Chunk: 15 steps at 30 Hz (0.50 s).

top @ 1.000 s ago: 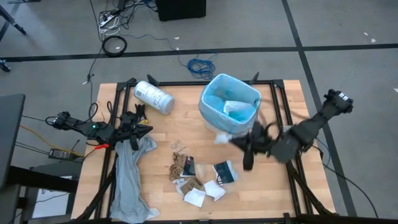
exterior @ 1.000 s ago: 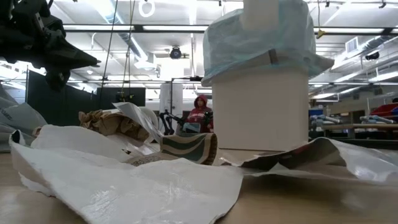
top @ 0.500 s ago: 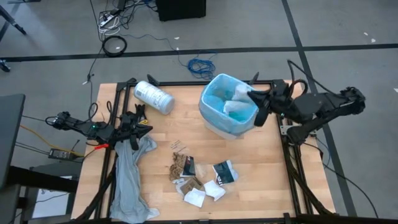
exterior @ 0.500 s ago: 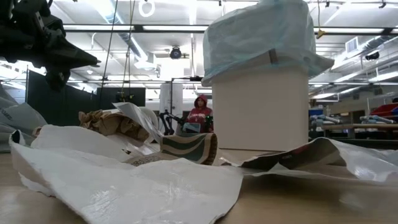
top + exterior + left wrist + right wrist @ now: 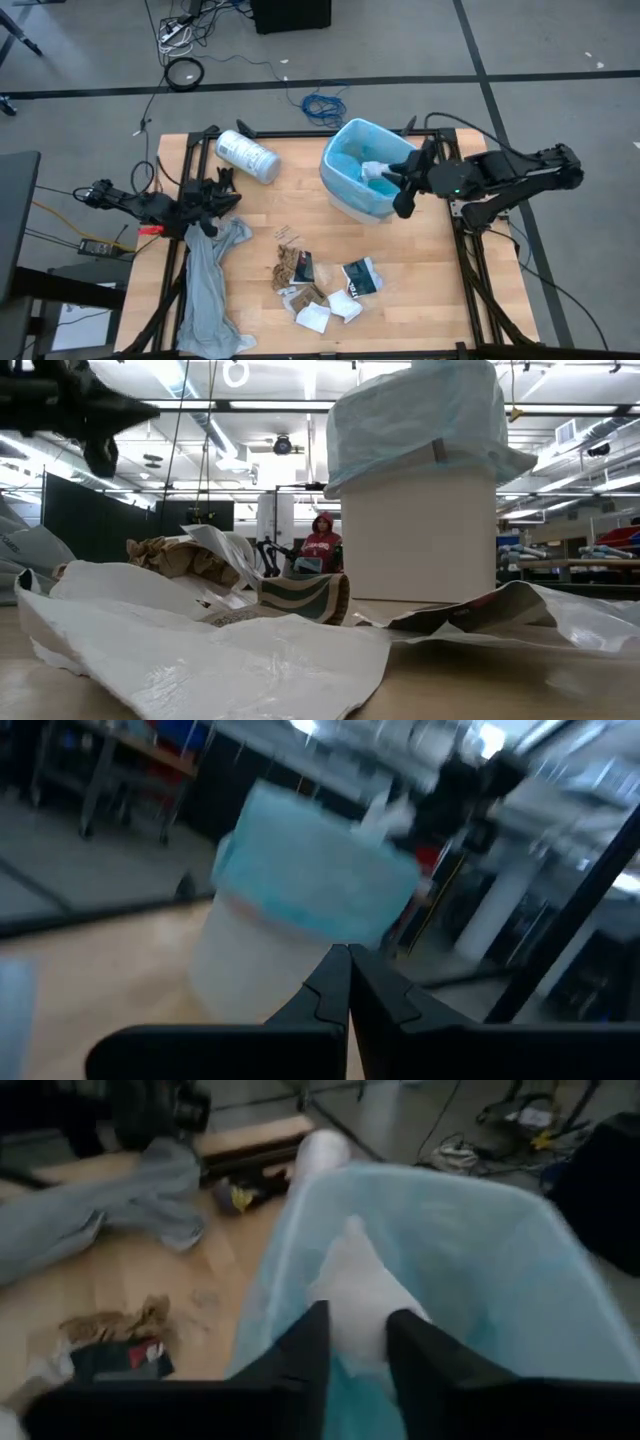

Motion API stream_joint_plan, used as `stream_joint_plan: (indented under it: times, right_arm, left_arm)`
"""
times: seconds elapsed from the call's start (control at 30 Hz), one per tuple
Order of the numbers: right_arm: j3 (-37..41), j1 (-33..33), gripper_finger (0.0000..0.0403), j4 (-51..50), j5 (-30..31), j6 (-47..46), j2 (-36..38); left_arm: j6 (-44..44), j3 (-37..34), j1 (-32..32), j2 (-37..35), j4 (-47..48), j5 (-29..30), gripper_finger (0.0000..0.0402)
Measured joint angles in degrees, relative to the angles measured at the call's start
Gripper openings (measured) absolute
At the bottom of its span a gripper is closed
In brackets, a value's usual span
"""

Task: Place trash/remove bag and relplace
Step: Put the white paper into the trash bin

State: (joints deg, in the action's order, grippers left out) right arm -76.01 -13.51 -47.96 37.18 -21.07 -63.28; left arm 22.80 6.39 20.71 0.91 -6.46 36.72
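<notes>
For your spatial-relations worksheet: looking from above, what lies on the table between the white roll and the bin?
In the high view, the stretch between the white roll and the bin is bare wooden table; nothing lies there.

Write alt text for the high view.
The right hand holds a crumpled white paper over the bin's light-blue bag. More scraps lie mid-table; the left hand rises above the grey liner.

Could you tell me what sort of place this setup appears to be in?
Probably a robotics lab or workshop. A wooden table stands on a bare grey floor with taped lines and loose cables, and the low view shows a large hall with ceiling strip lights and workbenches.
</notes>
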Motion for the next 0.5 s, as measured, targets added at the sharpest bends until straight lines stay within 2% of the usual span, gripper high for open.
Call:
stream_joint_plan:
  times: [0.13, 0.27, 0.4, 0.5]
  right_arm:
    - [0.02, 2.43, 0.0166, 2.12, -1.91, 0.53, -1.32]
    - [0.02, 5.39, 0.0214, 4.4, -0.83, 0.32, -1.09]
    - [0.04, 7.78, 0.0228, 9.75, -0.74, 0.45, 0.36]
    - [0.03, 8.78, 0.0223, 14.05, -0.59, 1.76, 1.09]
  left_arm:
    - [-1.06, 0.0, -0.02, 0.02, -11.24, 0.15, 0.0015]
    - [-7.9, 0.0, -0.02, 0.02, -28.14, 0.14, 0.0015]
    - [-18.21, 1.57, -0.02, 0.0, -45.81, -0.97, 0.0015]
    - [-27.74, 5.26, -0.04, -0.02, -50.4, -4.87, 0.0015]
